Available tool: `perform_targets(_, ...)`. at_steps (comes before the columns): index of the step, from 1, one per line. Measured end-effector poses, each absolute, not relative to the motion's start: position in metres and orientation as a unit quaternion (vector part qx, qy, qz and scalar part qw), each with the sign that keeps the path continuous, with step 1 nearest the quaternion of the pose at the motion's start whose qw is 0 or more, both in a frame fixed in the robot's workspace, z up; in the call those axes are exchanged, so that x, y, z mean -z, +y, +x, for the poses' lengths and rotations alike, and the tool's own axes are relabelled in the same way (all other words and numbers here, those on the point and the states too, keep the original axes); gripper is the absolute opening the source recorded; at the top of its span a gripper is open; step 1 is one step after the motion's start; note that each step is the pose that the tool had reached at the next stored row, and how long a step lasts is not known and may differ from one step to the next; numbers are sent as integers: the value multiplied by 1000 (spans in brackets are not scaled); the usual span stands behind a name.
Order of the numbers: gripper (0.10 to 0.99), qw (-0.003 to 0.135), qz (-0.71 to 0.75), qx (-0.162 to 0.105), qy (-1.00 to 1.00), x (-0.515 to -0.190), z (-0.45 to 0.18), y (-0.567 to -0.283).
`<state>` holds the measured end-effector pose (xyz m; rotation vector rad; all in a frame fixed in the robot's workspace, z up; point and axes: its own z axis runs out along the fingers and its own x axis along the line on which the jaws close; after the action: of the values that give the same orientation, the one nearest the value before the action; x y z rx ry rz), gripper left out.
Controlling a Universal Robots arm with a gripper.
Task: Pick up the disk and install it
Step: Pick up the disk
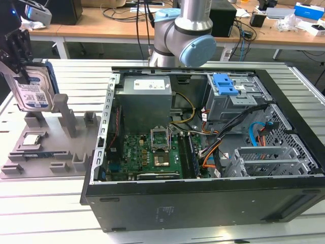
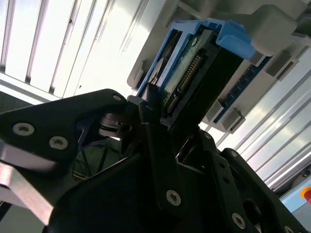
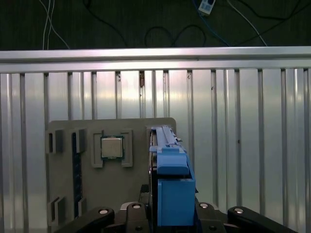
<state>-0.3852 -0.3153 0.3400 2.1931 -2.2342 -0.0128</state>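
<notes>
Exterior view: at the exterior view's left, a black pincer is closed on the upper edge of the disk. The disk stands upright with its label showing, over the far end of a grey tray on a slatted metal desk. Whether its lower edge touches the tray cannot be told. A chip lies in a tray pocket nearby. An open computer case lies to the exterior view's right, well apart from the disk, with the arm behind it. Second wrist view: the pincer clamps one end of the disk, whose blue frame and connector row show; the tray lies beyond. First wrist view: the disk is seen edge-on between the fingers of the pincer, above the tray, beside the chip.
</notes>
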Motion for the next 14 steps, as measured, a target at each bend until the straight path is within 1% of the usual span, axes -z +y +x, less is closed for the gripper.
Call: perform_targets(14, 361, 6, 700, 4, -714, -357, -385, -311)
